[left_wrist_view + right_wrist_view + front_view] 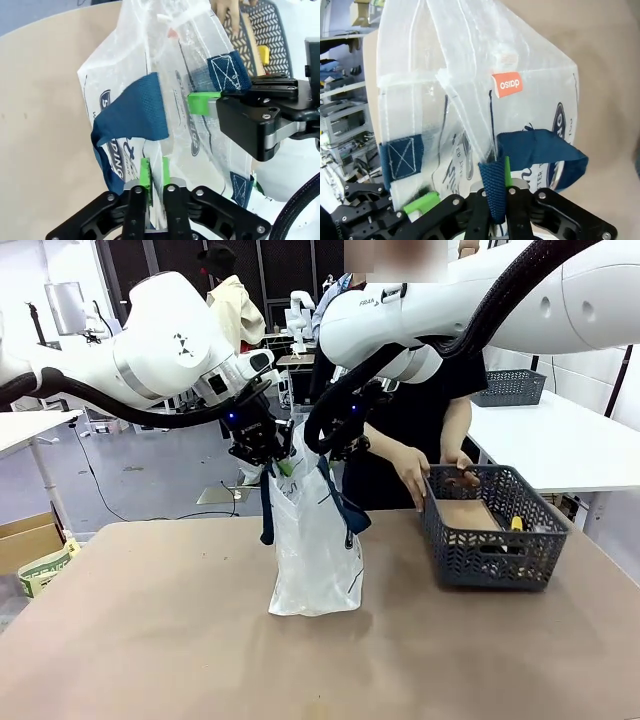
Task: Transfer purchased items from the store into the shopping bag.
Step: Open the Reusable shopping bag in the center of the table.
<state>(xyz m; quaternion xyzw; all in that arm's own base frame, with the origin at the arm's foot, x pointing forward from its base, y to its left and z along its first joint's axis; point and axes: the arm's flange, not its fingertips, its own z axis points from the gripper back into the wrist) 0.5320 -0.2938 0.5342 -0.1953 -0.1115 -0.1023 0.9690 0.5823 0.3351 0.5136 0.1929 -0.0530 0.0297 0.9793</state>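
The bag stands upright on the table, its top lifted between two grippers. The left gripper is pinched narrow on the bag's rim at its left side. The right gripper is closed on the rim at the bag's right side, with a navy strap caught between its fingers.

Right of the bag, well apart, sits the basket, holding a tan box and a yellow piece. A person's hand holds the basket's wall on the side toward the bag. The right arm crosses above the bag, in front of the person.

The bag's inside can't be made out through the crinkled plastic, and folds and straps cover part of its lettering. Left of the bag, a carton on the floor is cut off by the frame's edge.
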